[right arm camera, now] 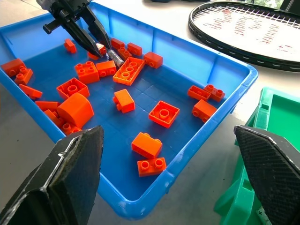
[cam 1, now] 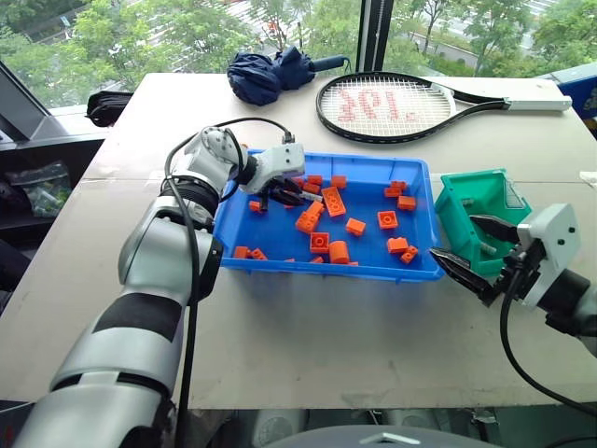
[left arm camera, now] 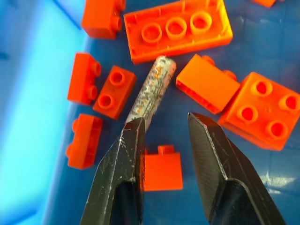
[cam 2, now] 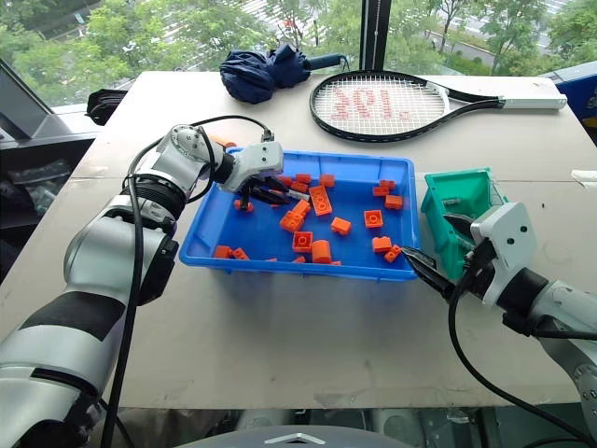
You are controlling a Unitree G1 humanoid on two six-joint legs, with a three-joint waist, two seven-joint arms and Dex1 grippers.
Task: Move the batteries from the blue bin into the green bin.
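Note:
A silver-grey battery [left arm camera: 152, 89] lies on the floor of the blue bin [cam 1: 326, 272] among orange bricks, next to a long upturned brick [left arm camera: 178, 29]. My left gripper [left arm camera: 166, 119] reaches down into the bin's back left part. Its jaws stand a little apart with no battery between them. The battery's near end is tucked at the tip of one finger [left arm camera: 126, 154], and I cannot tell whether they touch. The green bin [cam 1: 454, 222] stands just right of the blue bin. My right gripper [cam 1: 455, 237] hovers wide open in front of it, holding nothing.
Orange bricks [cam 1: 318, 242] and a bigger orange cylinder [cam 1: 339, 251] are scattered over the blue bin's floor. A tennis racket [cam 1: 387, 105] and a folded dark-blue umbrella [cam 1: 270, 73] lie at the back of the table. Bare tabletop [cam 1: 326, 336] stretches in front of both bins.

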